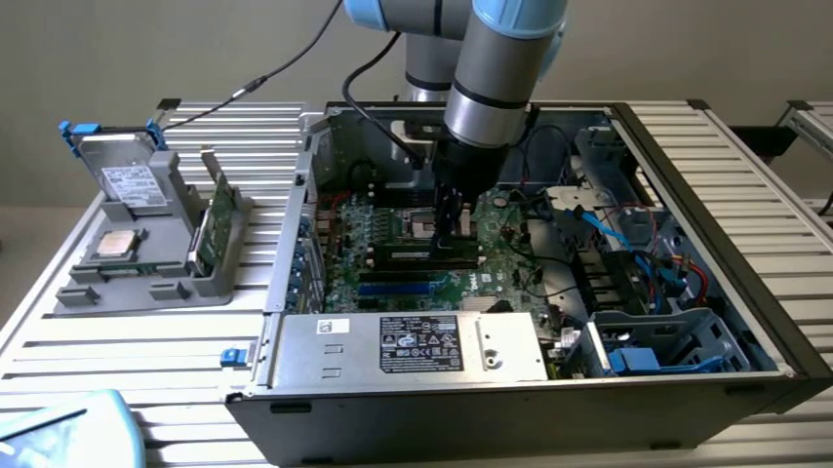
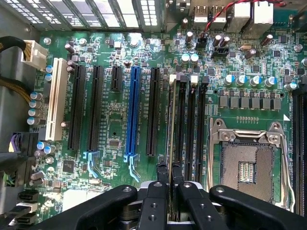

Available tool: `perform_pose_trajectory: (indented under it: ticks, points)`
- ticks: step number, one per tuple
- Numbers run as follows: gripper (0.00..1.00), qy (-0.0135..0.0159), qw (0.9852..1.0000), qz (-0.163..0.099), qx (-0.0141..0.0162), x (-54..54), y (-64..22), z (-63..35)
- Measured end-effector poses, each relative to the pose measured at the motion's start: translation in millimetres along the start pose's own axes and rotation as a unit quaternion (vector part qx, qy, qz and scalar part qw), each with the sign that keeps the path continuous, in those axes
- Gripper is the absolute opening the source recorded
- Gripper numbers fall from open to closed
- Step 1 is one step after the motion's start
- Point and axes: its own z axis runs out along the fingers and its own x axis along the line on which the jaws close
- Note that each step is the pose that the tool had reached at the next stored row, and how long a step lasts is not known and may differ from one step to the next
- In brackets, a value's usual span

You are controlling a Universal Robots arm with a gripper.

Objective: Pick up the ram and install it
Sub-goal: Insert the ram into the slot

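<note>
The ram (image 2: 171, 120) shows edge-on as a thin strip along the outermost of the black memory slots (image 2: 192, 120), next to the empty processor socket (image 2: 249, 167). My gripper (image 2: 169, 167) is shut on the ram near its middle, with a black finger (image 2: 162, 173) on each side. In the exterior view the gripper (image 1: 454, 237) points straight down inside the open computer case, and the ram (image 1: 416, 256) lies long and dark just beneath it on the green motherboard (image 1: 390, 229). Whether the ram is pressed fully into the slot I cannot tell.
Black, blue (image 2: 133, 110) and white (image 2: 56, 96) expansion slots run beside the memory slots. The silver power supply (image 1: 416, 346) and a drive cage with cables (image 1: 651, 292) crowd the case. To the exterior view's left, a grey holder (image 1: 143, 263) carries a drive, a processor and an upright green board (image 1: 215, 224).
</note>
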Motion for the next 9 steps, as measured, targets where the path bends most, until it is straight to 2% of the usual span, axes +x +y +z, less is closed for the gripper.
perform_pose_trajectory:
  ticks: [9]
  points:
    - [0.14, -0.0001, 1.0, 0.0, 0.0, -2.3, -0.2, 0.6]
